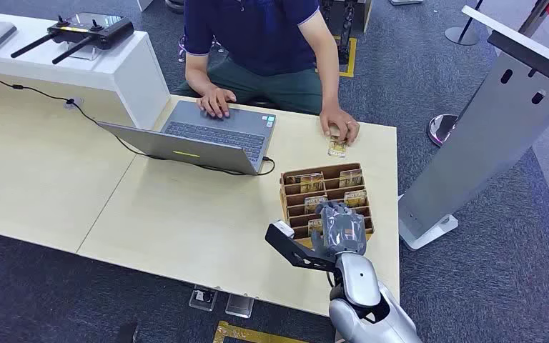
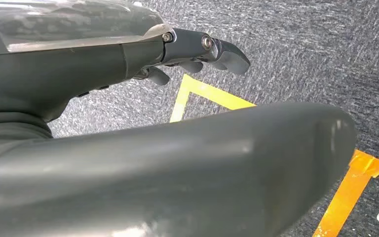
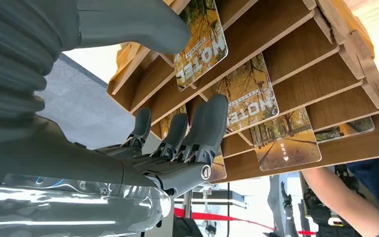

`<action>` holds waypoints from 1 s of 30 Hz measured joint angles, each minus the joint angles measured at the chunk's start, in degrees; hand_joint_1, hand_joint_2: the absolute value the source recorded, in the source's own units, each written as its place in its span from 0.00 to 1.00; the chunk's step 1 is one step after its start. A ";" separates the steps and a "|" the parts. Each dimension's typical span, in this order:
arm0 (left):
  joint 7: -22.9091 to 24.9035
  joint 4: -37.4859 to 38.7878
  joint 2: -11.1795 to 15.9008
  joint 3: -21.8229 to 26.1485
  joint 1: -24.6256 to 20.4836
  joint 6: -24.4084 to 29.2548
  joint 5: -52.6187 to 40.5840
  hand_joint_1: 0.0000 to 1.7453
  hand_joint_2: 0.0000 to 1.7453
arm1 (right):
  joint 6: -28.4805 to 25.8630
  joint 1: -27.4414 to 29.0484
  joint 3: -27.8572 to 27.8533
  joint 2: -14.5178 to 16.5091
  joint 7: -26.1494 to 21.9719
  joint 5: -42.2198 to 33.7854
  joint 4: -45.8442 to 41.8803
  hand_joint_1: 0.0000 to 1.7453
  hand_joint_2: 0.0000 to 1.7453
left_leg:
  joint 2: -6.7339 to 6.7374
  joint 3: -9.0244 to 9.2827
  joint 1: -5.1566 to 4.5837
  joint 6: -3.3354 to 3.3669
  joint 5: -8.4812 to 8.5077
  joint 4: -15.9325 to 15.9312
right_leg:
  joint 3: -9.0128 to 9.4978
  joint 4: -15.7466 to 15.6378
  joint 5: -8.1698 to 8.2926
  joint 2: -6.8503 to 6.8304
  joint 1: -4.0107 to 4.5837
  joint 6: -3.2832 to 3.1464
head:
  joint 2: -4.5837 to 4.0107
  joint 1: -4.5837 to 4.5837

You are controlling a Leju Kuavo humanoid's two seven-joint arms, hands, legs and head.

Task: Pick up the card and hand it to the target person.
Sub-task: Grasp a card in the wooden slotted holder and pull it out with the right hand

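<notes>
My right hand (image 1: 339,230) hangs over the near rows of the wooden card rack (image 1: 286,187), and my fingers (image 3: 212,123) are close together and bent at the joints, holding nothing. Right under my fingertips sits a hotel card (image 3: 251,94) with yellow trees on it, standing in its slot and leaning back, its long side pointing up out of the rack. My thumb (image 3: 143,24) is across from my fingers, beside another card (image 3: 200,42) one row over. I think I have to close thumb and fingers on the card's top edge and pull it up along the slot. The wooden dividers are close on both sides, so I could bump them or grab two cards. My left hand (image 2: 197,49) hangs low over the grey carpet, fingers loosely curled on nothing, so my right hand is much nearer. Past the rack sits the person (image 1: 257,36), one hand on a laptop (image 1: 214,136), the other hand (image 1: 339,125) on a card (image 1: 337,148) lying on the table (image 1: 43,179).
</notes>
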 joint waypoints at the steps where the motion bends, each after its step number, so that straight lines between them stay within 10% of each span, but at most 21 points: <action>1: 0.00 0.00 0.00 0.00 0.00 0.00 0.00 0.00 0.00 | 0.00 0.00 0.00 0.00 0.00 0.00 0.00 0.52 1.00 | 0.00 0.00 0.00 0.00 0.00 0.00 | 0.00 0.00 0.00 0.00 0.00 0.00 | 0.00 0.00; 30: 0.00 0.00 0.00 0.00 0.00 0.00 0.00 0.00 0.00 | -0.02 0.00 0.02 0.00 0.00 -0.04 0.00 0.60 1.00 | 0.00 0.00 0.00 0.00 0.00 0.00 | 0.00 0.00 0.00 0.00 0.00 0.00 | 0.00 0.02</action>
